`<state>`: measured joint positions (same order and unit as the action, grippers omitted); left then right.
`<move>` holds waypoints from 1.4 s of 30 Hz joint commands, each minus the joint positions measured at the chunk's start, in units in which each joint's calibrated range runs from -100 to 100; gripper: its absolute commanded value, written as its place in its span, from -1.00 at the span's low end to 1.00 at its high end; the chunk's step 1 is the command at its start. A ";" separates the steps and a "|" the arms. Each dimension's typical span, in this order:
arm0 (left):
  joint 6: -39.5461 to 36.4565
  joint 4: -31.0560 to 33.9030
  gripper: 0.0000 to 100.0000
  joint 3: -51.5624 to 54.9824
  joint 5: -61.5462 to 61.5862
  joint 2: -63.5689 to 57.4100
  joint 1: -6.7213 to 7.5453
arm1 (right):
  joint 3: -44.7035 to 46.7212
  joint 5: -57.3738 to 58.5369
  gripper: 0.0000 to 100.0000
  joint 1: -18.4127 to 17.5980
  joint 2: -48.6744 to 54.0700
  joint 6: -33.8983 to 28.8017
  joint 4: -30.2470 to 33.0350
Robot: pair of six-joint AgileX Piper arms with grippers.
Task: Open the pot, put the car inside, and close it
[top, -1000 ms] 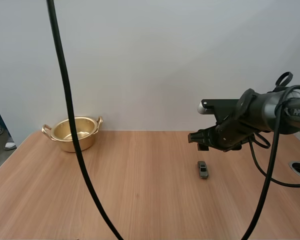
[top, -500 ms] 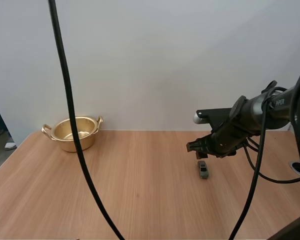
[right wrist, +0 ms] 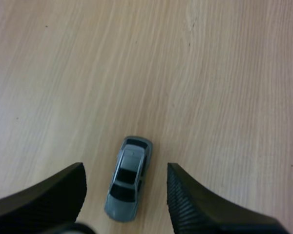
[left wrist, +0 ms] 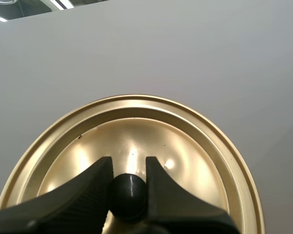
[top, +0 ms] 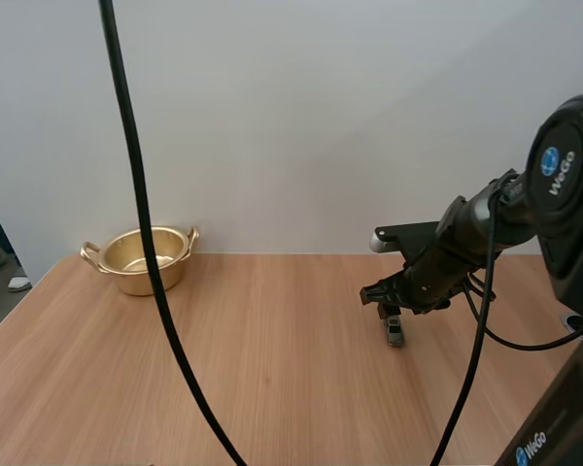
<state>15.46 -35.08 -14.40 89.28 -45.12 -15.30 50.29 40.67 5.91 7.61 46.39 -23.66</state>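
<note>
**Right jaws spread around the car; left jaws pinching the lid's knob**

The small grey car sits on its wheels on the wooden bench, towards the right side. It is well apart from the pot. The gold pot stands at the far left of the bench, close to the wall, with its lid off and its inside bare.

The right jaws are spread wide and hang low over the car. In the right wrist view the car lies between the two black fingers. Bare wood shows on either side of it, so neither finger touches it. Its length runs roughly in line with the fingers. From the high view I cannot tell whether the tips reach the bench.

The left jaws are pinching the black knob of the gold lid. The ribbed inner faces of the fingers press against the knob from both sides. The round lid fans out beyond the tips, with a plain pale wall behind it. Its rim and raised inner ring catch the light.
</note>
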 commanded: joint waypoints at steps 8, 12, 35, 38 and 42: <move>-0.06 -0.02 -1.00 0.05 0.02 -0.02 -0.05 | -3.01 0.46 0.50 -0.15 -5.85 1.13 -0.20; -0.06 -0.02 -1.00 0.05 0.02 -0.02 -0.05 | -4.22 0.30 0.46 -0.15 -6.77 2.09 -0.88; -0.06 -2.00 -1.00 0.05 0.02 -0.02 -0.05 | -5.56 -5.03 -1.00 -0.34 -12.17 5.98 -1.33; -0.06 -2.00 -1.00 0.05 0.02 -0.02 -0.05 | -7.79 -4.06 -1.00 -0.86 -12.03 5.98 -2.66; -0.06 -2.00 -1.00 0.05 0.02 -0.02 -0.05 | -12.51 3.49 -1.00 -2.02 -11.12 5.98 -4.52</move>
<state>15.46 -37.09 -14.40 89.28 -45.12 -15.30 39.67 40.54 4.18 -4.00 52.35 -27.61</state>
